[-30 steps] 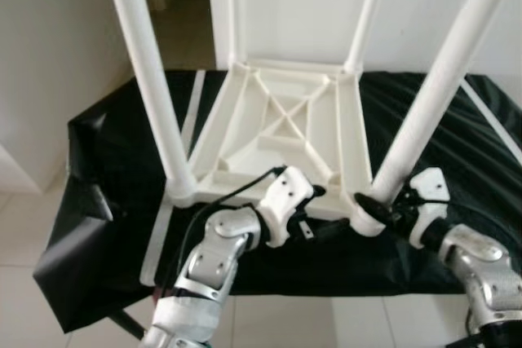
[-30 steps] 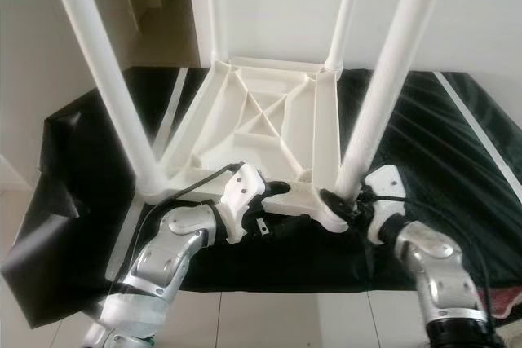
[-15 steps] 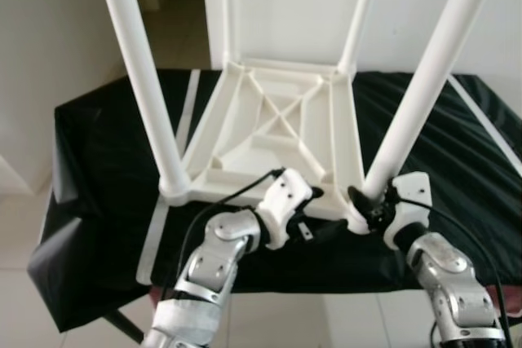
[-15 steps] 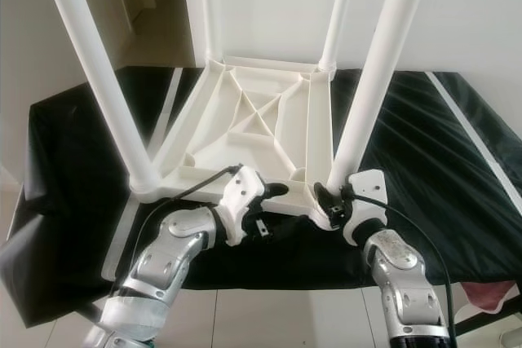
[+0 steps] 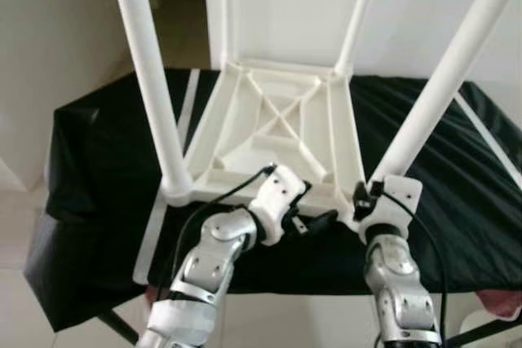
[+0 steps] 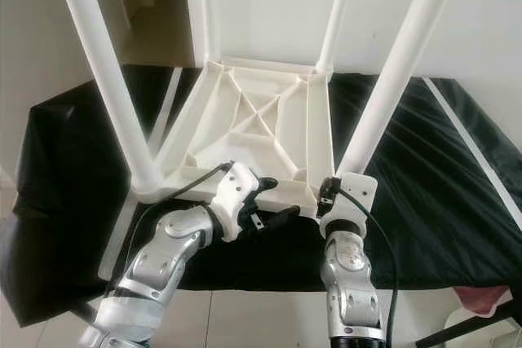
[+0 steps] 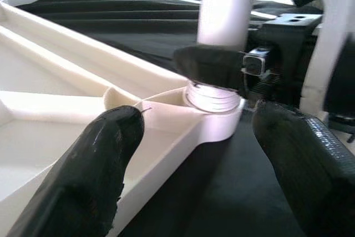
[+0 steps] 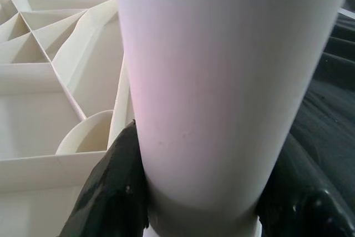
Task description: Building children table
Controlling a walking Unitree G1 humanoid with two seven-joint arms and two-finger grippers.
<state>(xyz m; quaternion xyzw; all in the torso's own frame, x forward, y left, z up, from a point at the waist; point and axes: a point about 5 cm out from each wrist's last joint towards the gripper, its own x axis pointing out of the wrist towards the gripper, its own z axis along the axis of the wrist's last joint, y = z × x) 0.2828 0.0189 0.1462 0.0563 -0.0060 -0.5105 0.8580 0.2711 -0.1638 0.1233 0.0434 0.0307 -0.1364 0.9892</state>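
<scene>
The upturned white table [image 5: 277,124] lies on a black sheet [image 5: 98,160] (legs up). The right gripper [image 8: 188,192] clamps the near-right leg [image 5: 432,103]; the left gripper [image 7: 188,154] straddles the near edge, fingers wide.

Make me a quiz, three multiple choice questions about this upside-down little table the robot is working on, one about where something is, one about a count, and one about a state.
1. What does the table top lie on?
A. a black cloth
B. bare floor tiles
C. a wooden bench

2. How many white legs stand up from it?
A. two
B. three
C. four

3. What is the right gripper doing?
A. hanging open in the air
B. closed around the near right leg at its base
C. pressing on the cloth

Answers: 1 A, the black cloth spreads under the top. 2 C, one leg rises at each corner. 3 B, its wrist view shows a black finger on each side of the leg; the left gripper is open at the top's near edge.
</scene>
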